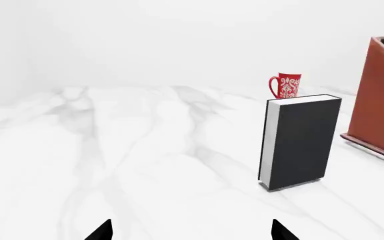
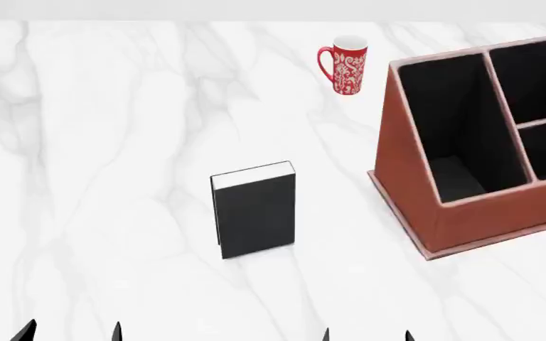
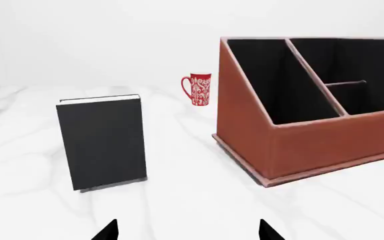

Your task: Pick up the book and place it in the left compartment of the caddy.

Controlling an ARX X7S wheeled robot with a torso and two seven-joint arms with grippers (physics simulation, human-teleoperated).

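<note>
The black book [image 2: 254,209] stands upright on the white marble table, white page edges on top; it also shows in the left wrist view [image 1: 300,141] and the right wrist view [image 3: 102,142]. The reddish-brown caddy [image 2: 408,185] stands to its right, its long left compartment [image 2: 448,128] empty; the caddy also shows in the right wrist view [image 3: 292,145] and at the edge of the left wrist view [image 1: 379,115]. My left gripper [image 2: 72,332] and right gripper [image 2: 366,334] are open and empty at the near edge, well short of the book, as the wrist views show [image 1: 190,231] [image 3: 188,231].
A red patterned mug [image 2: 346,65] stands at the back, behind the book and left of the caddy. The caddy's smaller sections [image 2: 539,106] lie right of the long one. White marble table [image 2: 111,142] spreads to the left.
</note>
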